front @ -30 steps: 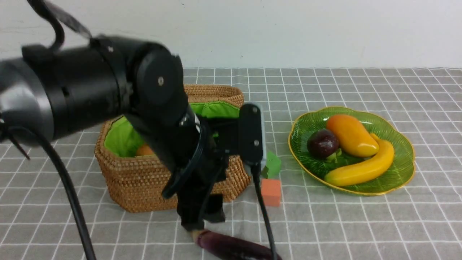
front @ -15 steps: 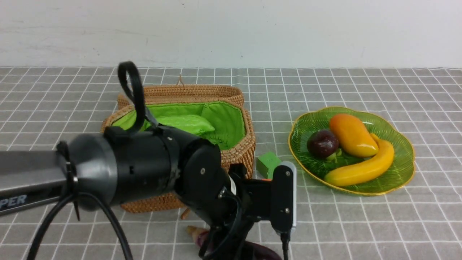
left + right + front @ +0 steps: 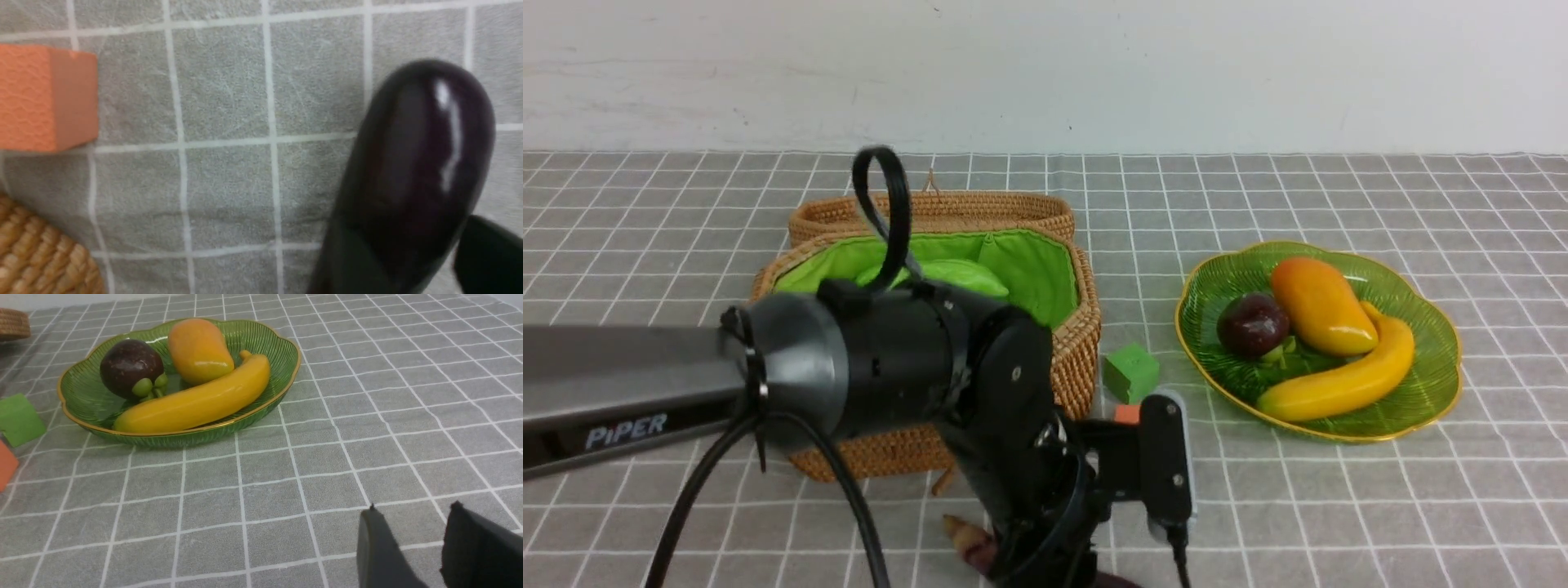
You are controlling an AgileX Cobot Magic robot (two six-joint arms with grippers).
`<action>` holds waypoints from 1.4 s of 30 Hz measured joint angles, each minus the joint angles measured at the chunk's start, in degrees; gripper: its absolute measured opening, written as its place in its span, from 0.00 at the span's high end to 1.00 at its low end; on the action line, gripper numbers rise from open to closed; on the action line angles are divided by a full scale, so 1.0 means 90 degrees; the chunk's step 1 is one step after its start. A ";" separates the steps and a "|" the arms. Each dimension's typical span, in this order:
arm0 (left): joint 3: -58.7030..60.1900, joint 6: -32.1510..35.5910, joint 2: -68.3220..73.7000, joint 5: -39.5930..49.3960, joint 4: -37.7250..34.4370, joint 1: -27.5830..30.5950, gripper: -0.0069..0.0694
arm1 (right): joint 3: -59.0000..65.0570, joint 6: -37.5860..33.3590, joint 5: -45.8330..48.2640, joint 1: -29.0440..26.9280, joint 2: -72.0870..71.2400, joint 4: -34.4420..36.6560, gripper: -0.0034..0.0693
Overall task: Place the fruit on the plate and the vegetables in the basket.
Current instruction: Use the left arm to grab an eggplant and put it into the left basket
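Note:
A dark purple eggplant (image 3: pixel 421 155) lies on the cloth in front of the basket (image 3: pixel 1062 367); in the front view only its stem end (image 3: pixel 970 543) shows under my left arm (image 3: pixel 890 367). My left gripper (image 3: pixel 408 232) is closing over the eggplant, with one black finger at each side. A light green gourd (image 3: pixel 952 275) lies inside the green-lined basket. The green plate (image 3: pixel 1450 367) holds the mango (image 3: pixel 1319 306), the mangosteen (image 3: pixel 1252 325) and the banana (image 3: pixel 1347 380). My right gripper (image 3: pixel 412 506) stands open over bare cloth, on the near side of the plate (image 3: pixel 286 386).
A green cube (image 3: pixel 1131 371) and an orange cube (image 3: pixel 45 98) sit between the basket and the plate, close to my left wrist. A shallow woven lid (image 3: pixel 947 211) lies behind the basket. The eggplant is at the table's front edge.
My left arm has dropped from in front of the basket down to the eggplant. Its jaws have narrowed over the eggplant. The plate and the fruit on it have not moved.

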 joint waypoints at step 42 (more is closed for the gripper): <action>-0.1165 -0.0599 0.0496 0.1413 0.0749 0.0000 0.44 | 0.0000 0.0000 0.0000 0.0000 0.0000 0.0000 0.62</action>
